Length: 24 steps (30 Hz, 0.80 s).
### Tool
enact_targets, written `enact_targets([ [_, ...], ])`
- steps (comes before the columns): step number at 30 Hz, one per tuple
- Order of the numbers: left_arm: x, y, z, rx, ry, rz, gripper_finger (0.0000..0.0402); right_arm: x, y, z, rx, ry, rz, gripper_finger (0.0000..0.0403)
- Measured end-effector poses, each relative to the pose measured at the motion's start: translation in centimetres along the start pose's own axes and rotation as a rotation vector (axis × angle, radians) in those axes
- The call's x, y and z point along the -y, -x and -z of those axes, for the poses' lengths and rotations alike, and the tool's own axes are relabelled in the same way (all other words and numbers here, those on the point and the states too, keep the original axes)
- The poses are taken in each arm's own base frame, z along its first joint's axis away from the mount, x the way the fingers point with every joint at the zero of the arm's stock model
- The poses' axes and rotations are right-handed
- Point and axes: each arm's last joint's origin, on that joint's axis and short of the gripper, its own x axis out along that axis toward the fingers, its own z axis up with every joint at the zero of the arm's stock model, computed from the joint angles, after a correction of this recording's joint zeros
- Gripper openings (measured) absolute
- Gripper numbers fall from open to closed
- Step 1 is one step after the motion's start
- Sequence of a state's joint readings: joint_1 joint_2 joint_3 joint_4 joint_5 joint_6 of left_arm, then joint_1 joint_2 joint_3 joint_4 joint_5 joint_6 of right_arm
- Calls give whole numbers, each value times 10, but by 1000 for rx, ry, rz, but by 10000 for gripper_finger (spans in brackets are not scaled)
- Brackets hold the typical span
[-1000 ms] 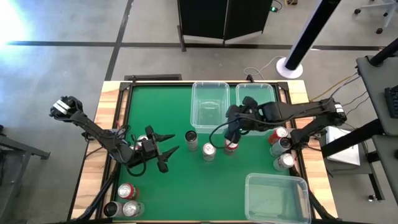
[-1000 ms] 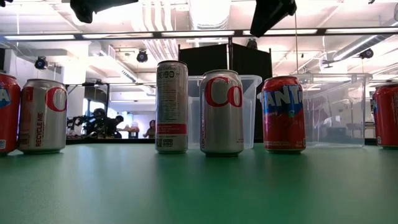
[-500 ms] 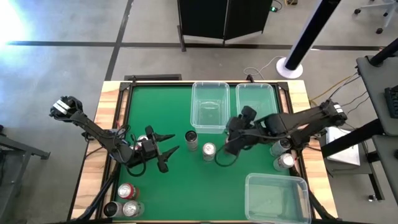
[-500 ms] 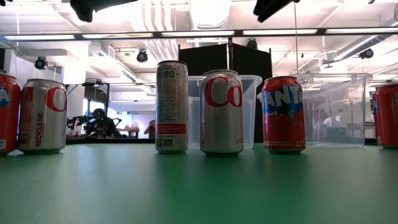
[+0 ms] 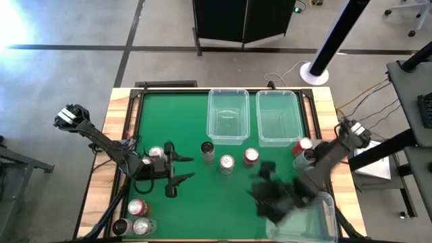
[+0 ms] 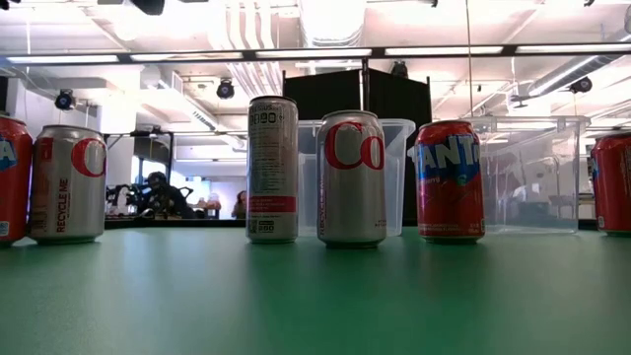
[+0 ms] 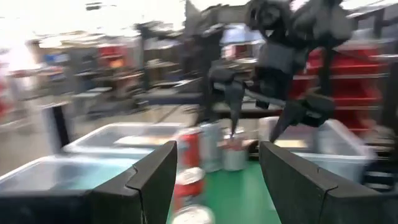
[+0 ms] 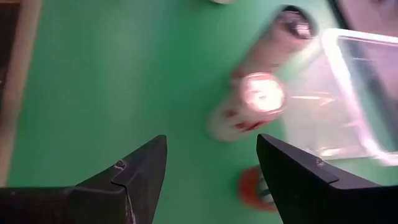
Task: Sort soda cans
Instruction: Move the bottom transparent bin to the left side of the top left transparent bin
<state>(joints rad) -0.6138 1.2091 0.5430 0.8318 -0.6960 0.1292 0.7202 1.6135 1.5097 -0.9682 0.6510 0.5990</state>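
Note:
Three soda cans stand in a row mid-table: a slim dark one, a silver one and a red one. Another can stands just beside my left gripper, which is open over the table's left half and points toward the row. Further cans stand at the near left corner and by the right edge. My right gripper is open and blurred, over the table beside the near right bin, with nothing between its fingers.
Two clear bins stand side by side at the far edge behind the can row. The right arm crosses over the cans by the right edge. Bare green table lies near the front middle.
My right gripper has swung fast from above the red can in the middle row toward the table's near edge and the near right bin, carrying nothing. My left gripper has shifted a little toward the near edge, uncovering the can beside it. The cans have stayed put.

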Motion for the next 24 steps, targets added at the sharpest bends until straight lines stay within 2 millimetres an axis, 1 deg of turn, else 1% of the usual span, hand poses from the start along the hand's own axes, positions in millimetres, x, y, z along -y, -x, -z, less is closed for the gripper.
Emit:
enact_targets([
  [1,1,0,0,2,-6,7,212,-8,7,5,4,-7,-20,244],
  [3,1,-2,1,11,-16,-6,212,-14,21,11,-4,-66,-35,245],
  [5,1,-5,3,25,-32,-21,212,-9,34,16,-43,-134,-18,247],
  [7,-1,-10,5,42,-57,-39,212,-1,47,19,-83,-204,13,251],
  [10,-5,-16,6,80,-60,-61,212,11,61,25,-144,-278,72,258],
  [15,-15,-27,9,129,-49,-41,212,16,66,35,-245,-310,120,262],
  [20,-27,-38,14,140,-43,20,212,18,65,42,-344,-374,150,261],
  [24,-37,-46,21,129,-49,6,212,17,62,47,-401,-373,147,263],
])
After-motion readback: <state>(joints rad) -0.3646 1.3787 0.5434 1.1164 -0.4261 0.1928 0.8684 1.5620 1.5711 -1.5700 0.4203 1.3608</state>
